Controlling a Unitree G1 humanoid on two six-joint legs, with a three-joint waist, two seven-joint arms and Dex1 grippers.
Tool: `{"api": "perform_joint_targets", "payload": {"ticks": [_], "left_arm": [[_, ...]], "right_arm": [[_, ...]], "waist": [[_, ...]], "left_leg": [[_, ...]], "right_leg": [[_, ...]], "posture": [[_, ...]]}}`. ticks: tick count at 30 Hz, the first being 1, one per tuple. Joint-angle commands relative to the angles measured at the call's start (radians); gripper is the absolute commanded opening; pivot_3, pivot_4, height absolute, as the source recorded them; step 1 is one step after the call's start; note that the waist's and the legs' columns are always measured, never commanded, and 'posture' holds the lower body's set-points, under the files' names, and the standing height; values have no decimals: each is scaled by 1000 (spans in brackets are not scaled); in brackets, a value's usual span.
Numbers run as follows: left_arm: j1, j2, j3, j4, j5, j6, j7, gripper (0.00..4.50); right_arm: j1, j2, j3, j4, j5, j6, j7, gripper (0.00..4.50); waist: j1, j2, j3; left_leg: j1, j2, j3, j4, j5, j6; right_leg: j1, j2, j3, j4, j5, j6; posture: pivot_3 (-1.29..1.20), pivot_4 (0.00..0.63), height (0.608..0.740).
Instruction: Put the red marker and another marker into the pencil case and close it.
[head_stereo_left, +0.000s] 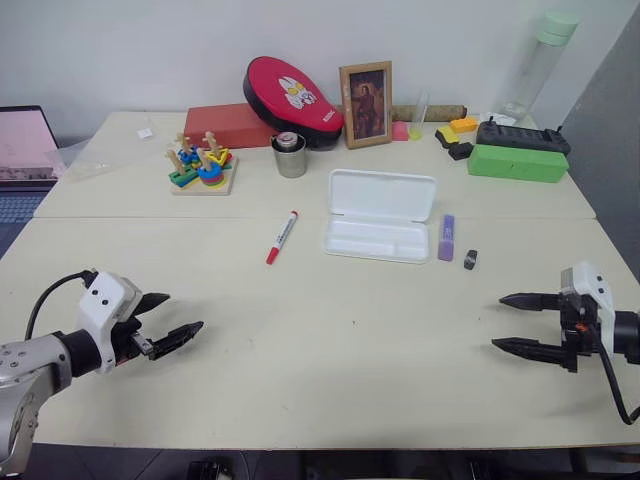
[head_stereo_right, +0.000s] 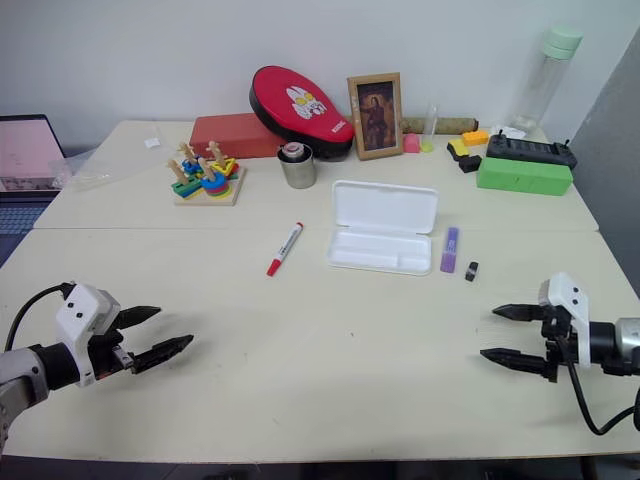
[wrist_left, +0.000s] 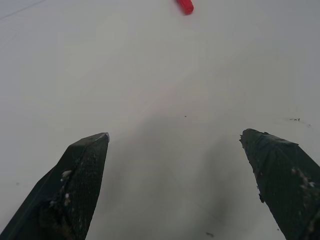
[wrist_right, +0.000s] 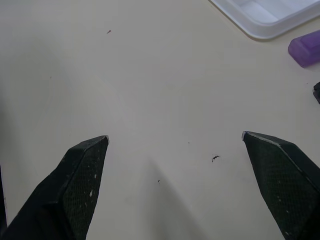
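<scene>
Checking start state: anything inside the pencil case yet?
No. The pencil case lies open, its tray bare. The red marker lies on the table to its left, the purple marker against its right side. Nothing covers the tray.

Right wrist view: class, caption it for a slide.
Open right gripper above bare table, open pencil case and purple marker ahead.

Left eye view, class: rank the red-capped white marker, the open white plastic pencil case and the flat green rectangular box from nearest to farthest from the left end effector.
1. Red-capped white marker, mid-table.
2. Open white plastic pencil case, to the marker's right.
3. Flat green rectangular box, far right corner.
</scene>
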Motion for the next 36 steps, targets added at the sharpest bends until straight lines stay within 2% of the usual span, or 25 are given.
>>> {"api": "perform_joint_targets", "payload": {"ticks": [1, 5, 31, 34, 36], "left_arm": [[3, 1, 63, -22, -22, -2, -3, 4488], [32, 8, 48, -16, 25, -30, 4, 4488], [23, -1, 49, -24, -23, 7, 2, 4488], [-21, -25, 37, -33, -40, -7, 20, 4488], [-84, -70, 13, -70, -69, -13, 48, 4488]], "right_arm": [[-23, 3, 5, 4, 8, -5, 5, 4500], [-58, 2, 28, 27, 3, -10, 10, 4500], [-70, 2, 50, 38, 4, -10, 16, 4500], [-120, 22, 85, 37, 0, -14, 8, 4500], [-207, 63, 145, 45, -20, -28, -4, 4500]], "waist": [[1, 0, 0], [1, 0, 0], [1, -1, 0], [0, 0, 0], [0, 0, 0]], "left_leg": [[0, 0, 0, 0, 0, 0], [0, 0, 0, 0, 0, 0], [0, 0, 0, 0, 0, 0], [0, 0, 0, 0, 0, 0], [0, 0, 0, 1, 0, 0]], "right_leg": [[0, 0, 0, 0, 0, 0], [0, 0, 0, 0, 0, 0], [0, 0, 0, 0, 0, 0], [0, 0, 0, 0, 0, 0], [0, 0, 0, 1, 0, 0]], "posture": [[0, 150, 740], [0, 150, 740], [0, 150, 740], [0, 150, 740], [0, 150, 740]]}}
